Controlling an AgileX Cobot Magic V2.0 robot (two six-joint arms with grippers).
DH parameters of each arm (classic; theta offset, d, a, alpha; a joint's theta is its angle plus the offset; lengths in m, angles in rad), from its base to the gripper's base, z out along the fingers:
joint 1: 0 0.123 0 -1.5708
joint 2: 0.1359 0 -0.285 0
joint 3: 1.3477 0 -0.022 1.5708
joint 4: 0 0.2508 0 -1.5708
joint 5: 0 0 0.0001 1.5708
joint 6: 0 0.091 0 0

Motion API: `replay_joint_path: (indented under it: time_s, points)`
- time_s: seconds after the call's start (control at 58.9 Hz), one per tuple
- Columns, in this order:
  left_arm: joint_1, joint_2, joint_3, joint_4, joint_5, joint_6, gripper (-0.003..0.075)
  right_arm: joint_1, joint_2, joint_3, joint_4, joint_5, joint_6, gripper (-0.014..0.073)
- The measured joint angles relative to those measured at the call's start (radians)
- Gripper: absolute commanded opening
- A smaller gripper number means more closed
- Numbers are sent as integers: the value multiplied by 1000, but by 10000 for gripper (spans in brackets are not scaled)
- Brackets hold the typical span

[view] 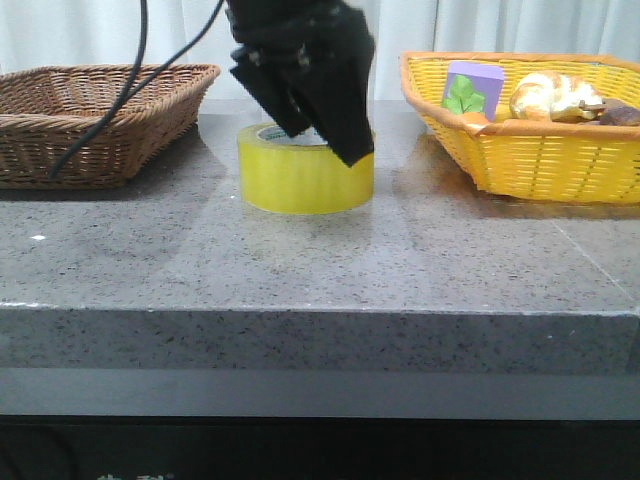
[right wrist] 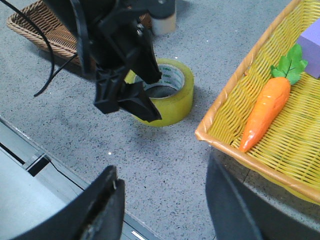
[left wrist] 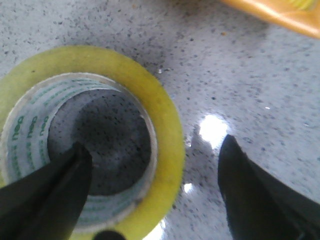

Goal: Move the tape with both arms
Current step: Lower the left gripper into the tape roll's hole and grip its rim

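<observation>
Two baskets flank the tape (view: 305,180), which lies flat on the grey speckled table (view: 300,270) with its open core facing up. A brown wicker basket (view: 95,120) stands to the left of the tape, well apart from it, and a yellow basket (view: 530,150) stands to its right, near but not touching.

The left gripper (view: 325,130) hangs directly over the tape, its jaws spread wide. In the left wrist view one finger (left wrist: 50,195) points down into the tape's core, close to the printed inner liner, while the other sits outside the roll, above bare table on the side toward the yellow basket. The wall of the roll lies between them. Whether either finger touches the tape cannot be told, and nothing is gripped. Black cables (view: 130,80) trail from this arm across the brown basket.

The right gripper (right wrist: 160,200) shows only in its own wrist view, where its two fingers stand wide apart with nothing between them. It is well clear of the tape, on the yellow-basket side and toward the table's front edge.

Inside the yellow basket lie an orange carrot (right wrist: 265,112) with green leaves, a purple block (view: 473,88) and a pale bun (view: 550,97). The carrot lies just beside the block.
</observation>
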Motion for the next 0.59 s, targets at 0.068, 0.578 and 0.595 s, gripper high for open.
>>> replay_joint_path:
  time_s: [0.068,0.578,0.595]
  points:
    - [2,15,0,0,-24,0,514,0,0,0,0,0,0,402]
    - [3,76,-2,0,-30,6,286,0,0,0,0,2,0,402]
    - [3,76,-2,0,-28,6,253,0,0,0,0,2,0,402]
